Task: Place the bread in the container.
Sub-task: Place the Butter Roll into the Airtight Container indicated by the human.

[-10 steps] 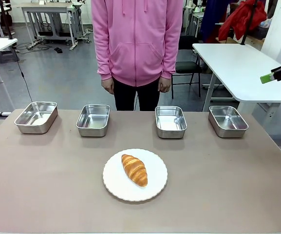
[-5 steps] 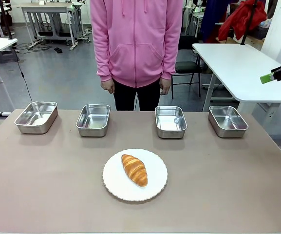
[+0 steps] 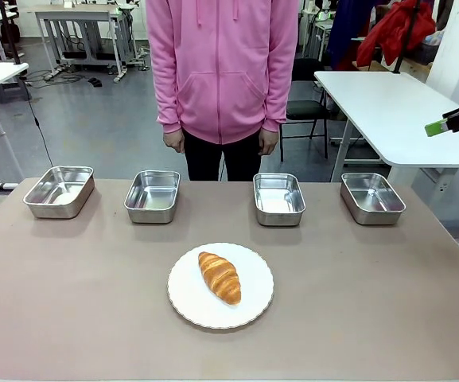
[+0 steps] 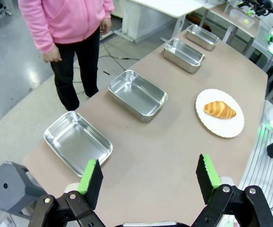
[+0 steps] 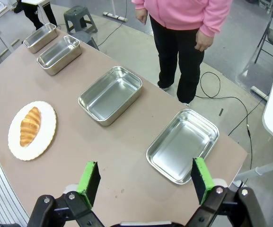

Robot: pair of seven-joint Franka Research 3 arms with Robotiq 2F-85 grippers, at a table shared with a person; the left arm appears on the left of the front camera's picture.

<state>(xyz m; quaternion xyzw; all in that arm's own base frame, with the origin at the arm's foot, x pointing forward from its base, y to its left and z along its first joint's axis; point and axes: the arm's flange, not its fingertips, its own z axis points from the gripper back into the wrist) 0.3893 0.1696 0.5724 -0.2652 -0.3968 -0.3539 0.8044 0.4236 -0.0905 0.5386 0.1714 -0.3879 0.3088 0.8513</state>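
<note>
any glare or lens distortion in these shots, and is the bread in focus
Front view: even light, the bread sharp on the white plate, mild bright reflections on the steel pans. Left wrist view: the wide-angle lens bends the edges of the table. Right wrist view: same bending, stronger, pan floors shine pale, no blur.

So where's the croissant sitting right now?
In the front view, the croissant lies on the white plate at the table's middle. It sits on the robot's side of the left-middle pan and the right-middle pan.
</note>
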